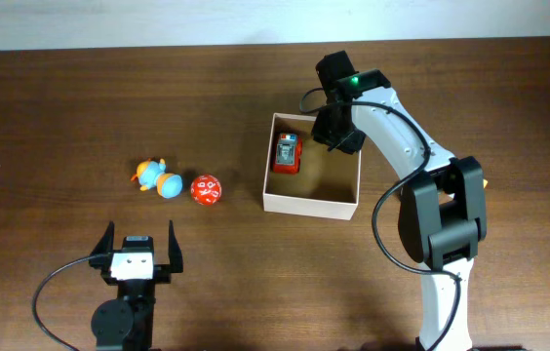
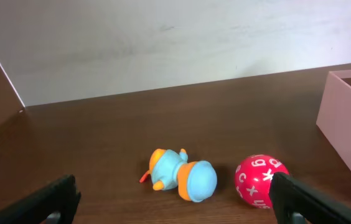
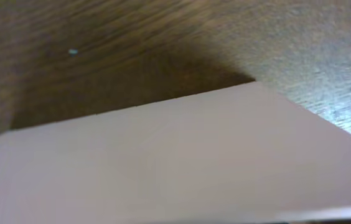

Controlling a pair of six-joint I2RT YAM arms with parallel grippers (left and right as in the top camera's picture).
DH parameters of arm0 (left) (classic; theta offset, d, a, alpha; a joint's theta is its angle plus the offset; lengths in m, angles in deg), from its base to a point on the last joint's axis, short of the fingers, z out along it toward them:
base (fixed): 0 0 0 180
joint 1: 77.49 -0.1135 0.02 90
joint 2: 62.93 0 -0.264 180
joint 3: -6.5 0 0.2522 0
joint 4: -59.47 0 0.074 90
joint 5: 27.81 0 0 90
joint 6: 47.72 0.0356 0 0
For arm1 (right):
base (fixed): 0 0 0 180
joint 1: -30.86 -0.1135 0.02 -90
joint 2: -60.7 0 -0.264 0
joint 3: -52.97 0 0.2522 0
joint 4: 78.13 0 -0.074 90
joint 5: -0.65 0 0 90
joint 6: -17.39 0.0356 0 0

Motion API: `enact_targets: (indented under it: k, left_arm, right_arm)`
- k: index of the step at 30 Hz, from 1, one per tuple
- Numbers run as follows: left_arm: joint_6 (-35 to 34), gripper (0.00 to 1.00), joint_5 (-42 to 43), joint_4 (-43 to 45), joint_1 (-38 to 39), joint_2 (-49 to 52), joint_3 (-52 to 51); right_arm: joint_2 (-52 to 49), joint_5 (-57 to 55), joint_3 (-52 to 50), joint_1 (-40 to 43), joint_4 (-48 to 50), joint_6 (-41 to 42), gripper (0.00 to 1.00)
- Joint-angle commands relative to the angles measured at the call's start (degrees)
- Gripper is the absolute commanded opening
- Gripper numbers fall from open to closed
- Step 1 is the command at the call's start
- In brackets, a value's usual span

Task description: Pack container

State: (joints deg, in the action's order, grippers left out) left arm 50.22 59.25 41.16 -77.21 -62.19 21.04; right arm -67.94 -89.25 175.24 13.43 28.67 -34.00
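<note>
The container [image 1: 309, 205] is a square white-walled box with a brown inside, right of the table's middle. A red toy car [image 1: 287, 153] lies in its back left part. My right gripper [image 1: 337, 136] hangs over the container's back right corner. Its fingers are hidden under the wrist, and its own view shows a white wall [image 3: 194, 162] close up and brown wood beyond it. My left gripper [image 1: 139, 250] stands open near the front edge, nothing between its fingers [image 2: 51, 199]. Ahead of it lie a blue and orange duck toy [image 1: 155, 177] [image 2: 182, 176] and a red lettered ball [image 1: 206, 189] [image 2: 261, 180].
The dark wooden table [image 1: 60, 107] runs to a pale wall at the back. The container's side wall [image 2: 346, 124] shows at the right edge of the left wrist view. The right arm's white links [image 1: 421, 166] reach from the front right over the table.
</note>
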Motion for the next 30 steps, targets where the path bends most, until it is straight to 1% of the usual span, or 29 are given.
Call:
enact_targets:
  k: [1,8,18,23,30]
  left_arm:
    - [0.7,0.99,0.6,0.0,0.2,-0.4,-0.3]
    - [0.7,0.99,0.6,0.0,0.2,-0.4,-0.3]
    - [0.7,0.99,0.6,0.0,0.2,-0.4,-0.3]
    - [0.7,0.99,0.6,0.0,0.2,-0.4,-0.3]
    - [0.7,0.99,0.6,0.0,0.2,-0.4,-0.3]
  right_arm:
    - [-0.1,1.2,-0.3,0.2,-0.3,-6.8,0.42]
    - [-0.1,1.2,-0.3,-1.5,-0.3,-13.0,0.43]
    - [-0.1,0.7,-0.3,-5.4,-0.1,-14.9,0.44]
    - [-0.1,0.5,-0.3,-7.1,0.1,-17.3,0.44]
    - [-0.1,0.1,-0.3,-8.9,0.4,-17.4,0.44]
